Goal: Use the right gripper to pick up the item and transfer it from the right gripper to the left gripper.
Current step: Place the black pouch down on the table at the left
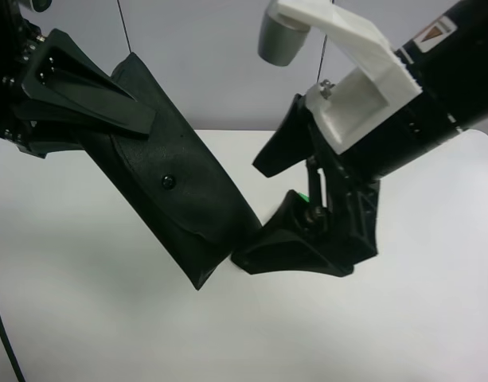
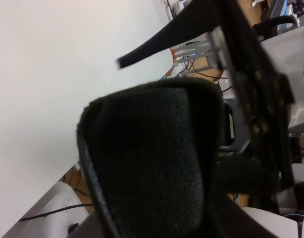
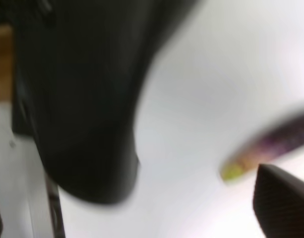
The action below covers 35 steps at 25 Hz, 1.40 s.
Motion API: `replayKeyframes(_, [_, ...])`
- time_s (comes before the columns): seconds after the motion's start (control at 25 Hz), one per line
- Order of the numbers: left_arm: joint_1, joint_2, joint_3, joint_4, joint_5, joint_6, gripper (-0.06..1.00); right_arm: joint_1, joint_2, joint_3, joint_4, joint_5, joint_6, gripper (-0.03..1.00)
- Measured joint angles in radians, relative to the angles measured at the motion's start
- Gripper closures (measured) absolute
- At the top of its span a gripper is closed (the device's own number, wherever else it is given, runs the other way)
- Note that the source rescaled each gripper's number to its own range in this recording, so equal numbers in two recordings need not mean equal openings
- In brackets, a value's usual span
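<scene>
The black glasses case (image 1: 176, 187) hangs tilted above the white table, held at its upper end by the all-black left gripper (image 1: 140, 119), which is the arm at the exterior high view's left. One finger (image 1: 92, 94) lies across the case's face. The left wrist view shows the case (image 2: 152, 163) close up, under a finger (image 2: 166, 39). The right gripper (image 1: 245, 215), with its white bracket (image 1: 363, 72), is open, its two fingertips just beside the case's lower end. The right wrist view shows the case (image 3: 77, 109) blurred, beside one finger (image 3: 283, 203).
The white table (image 1: 84, 318) lies below both arms. A blurred dark purple eggplant (image 3: 271, 148) with a green end lies on it in the right wrist view. A black cable (image 1: 5, 342) hangs at the exterior high view's left edge.
</scene>
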Motion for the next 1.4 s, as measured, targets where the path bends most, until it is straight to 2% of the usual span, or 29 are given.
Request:
replayKeyframes(0.12, [0.000,0.000,0.000,0.018,0.000,0.000,0.93,0.000,-0.080,0.000,-0.143,0.083,0.150,-0.03])
replayKeyframes(0.2, [0.000,0.000,0.000,0.022,0.000,0.000,0.93,0.000,-0.150,0.000,-0.202,0.141,0.237,-0.03])
replayKeyframes(0.44, [0.000,0.000,0.000,0.024,0.000,0.000,0.93,0.000,-0.381,0.000,-0.289,0.300,0.460,-0.03])
replayKeyframes(0.68, [0.000,0.000,0.000,0.024,0.000,0.000,0.94,0.000,-0.649,0.049,-0.326,0.305,0.591,-0.03])
replayKeyframes(1.04, [0.000,0.000,0.000,0.024,0.000,0.000,0.94,0.000,-1.062,0.351,-0.451,0.309,0.715,-0.03])
replayKeyframes(1.4, [0.000,0.000,0.000,0.024,0.000,0.000,0.94,0.000,-1.168,0.479,-0.482,0.187,0.733,-0.03])
